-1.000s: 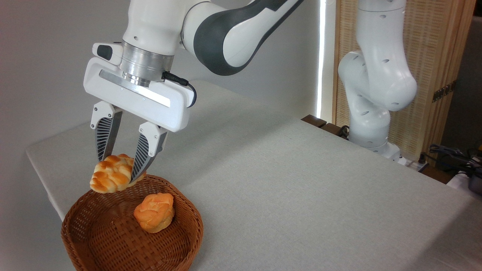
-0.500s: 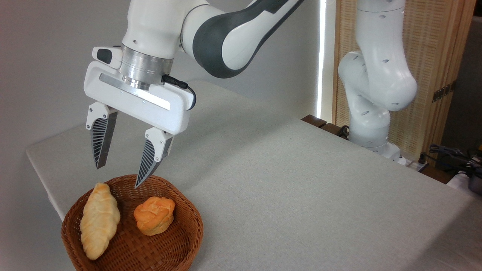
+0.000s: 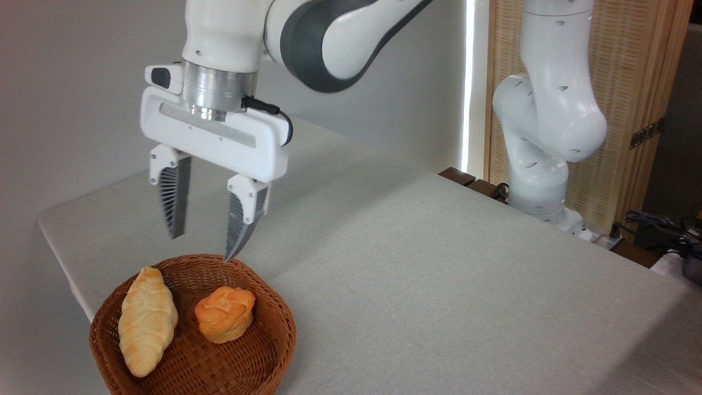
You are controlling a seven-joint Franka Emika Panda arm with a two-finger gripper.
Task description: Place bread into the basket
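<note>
The bread [image 3: 147, 329] lies in the left half of the basket [image 3: 263, 351], pale side up, beside a round orange bun [image 3: 225, 314]. The gripper [image 3: 202, 248] hangs above the basket's far rim, fingers spread and empty. The basket sits at the near left corner of a table [image 3: 417, 274] under a pale grey cloth. Behind are a grey wall [image 3: 71, 93], a woven wooden screen [image 3: 636, 71] and the arm's white base [image 3: 540, 164].

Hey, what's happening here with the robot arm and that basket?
The robot arm is putting bread into the basket. The long braided bread already lies inside, on the left side, next to a round orange bun. The hand hangs open and empty above the basket's far rim, holding nothing. The drop looks done.
</note>
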